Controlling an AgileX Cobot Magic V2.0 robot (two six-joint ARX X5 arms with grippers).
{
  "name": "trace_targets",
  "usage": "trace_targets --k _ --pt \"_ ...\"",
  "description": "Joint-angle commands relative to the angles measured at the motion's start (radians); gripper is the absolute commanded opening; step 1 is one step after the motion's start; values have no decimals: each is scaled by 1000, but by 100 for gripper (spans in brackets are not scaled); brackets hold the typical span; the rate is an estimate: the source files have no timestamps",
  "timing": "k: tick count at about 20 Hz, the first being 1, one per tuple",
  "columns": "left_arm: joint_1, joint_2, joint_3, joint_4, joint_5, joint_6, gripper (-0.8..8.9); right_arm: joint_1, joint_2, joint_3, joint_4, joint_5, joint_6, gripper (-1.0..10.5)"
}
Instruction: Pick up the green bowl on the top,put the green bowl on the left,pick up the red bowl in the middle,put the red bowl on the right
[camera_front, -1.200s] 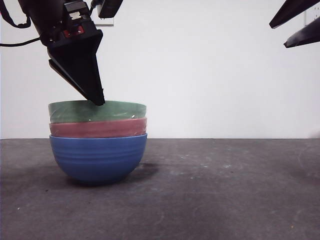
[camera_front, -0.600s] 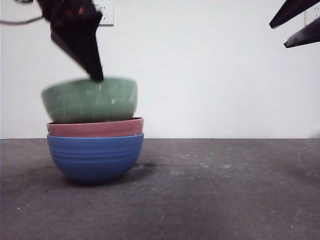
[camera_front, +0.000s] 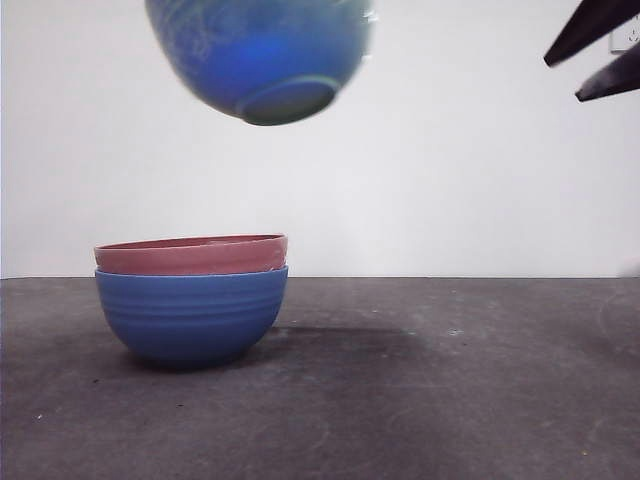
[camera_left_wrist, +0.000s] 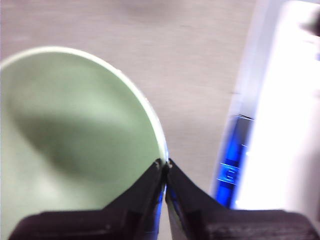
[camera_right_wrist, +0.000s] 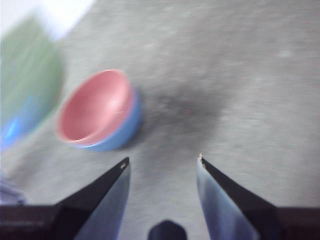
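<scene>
Green bowl (camera_front: 262, 55) hangs at the frame's upper left, left gripper's (camera_left_wrist: 165, 164) jaws clamped on its rim, above the red bowl (camera_front: 190, 254) nested in the blue bowl (camera_front: 190, 318); right gripper's (camera_right_wrist: 161, 165) jaws apart, upper right.

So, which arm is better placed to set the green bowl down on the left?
The left arm. Its end effector is already shut on the rim of the green bowl, held high above the red bowl. The right end effector is open and holds nothing, off to the side.
</scene>
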Motion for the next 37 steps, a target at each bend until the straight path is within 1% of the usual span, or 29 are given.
trace_targets --k 1,2,4,6,10,14,18,20,22,23,25,26,28,32,35,37 --pt "-130 2 -34 39 -55 -75 -9 1 1 3 12 48 -8 221" --pt "-195 2 -64 79 -76 -107 -9 0 1 3 17 69 -8 221" --pt "-281 2 -141 163 -135 -161 -9 0 1 3 27 100 -9 220" --pt "-322 2 -248 247 -175 -196 -9 0 1 3 43 100 -8 220" --pt "-327 2 -496 423 -205 -247 -9 0 0 3 66 100 -8 220" --pt "-327 2 -639 546 -209 -248 -9 0 0 3 72 100 -7 220" --pt "-324 3 -726 618 -209 -248 -9 0 0 3 72 98 -6 220" --pt "-315 4 -732 618 -205 -249 -1 0 0 3 72 96 -6 220" --pt "-314 4 -732 618 -165 -248 4 0 0 3 72 94 -2 220" --pt "-313 4 -732 617 -142 -249 54 0 0 3 72 90 4 221" --pt "-311 4 -732 616 -136 -272 294 2 0 3 72 89 9 222" --pt "-311 4 -732 616 -147 -285 348 2 0 3 72 89 9 222" --pt "-310 -2 -725 604 -167 -309 346 9 0 5 69 89 9 227" --pt "-298 -88 -644 550 -243 -316 346 48 2 47 64 89 8 230" --pt "-226 -187 -566 496 -238 -324 346 131 21 109 60 89 5 231" --pt "-137 -253 -549 473 -238 -324 346 194 54 167 36 90 -13 231"
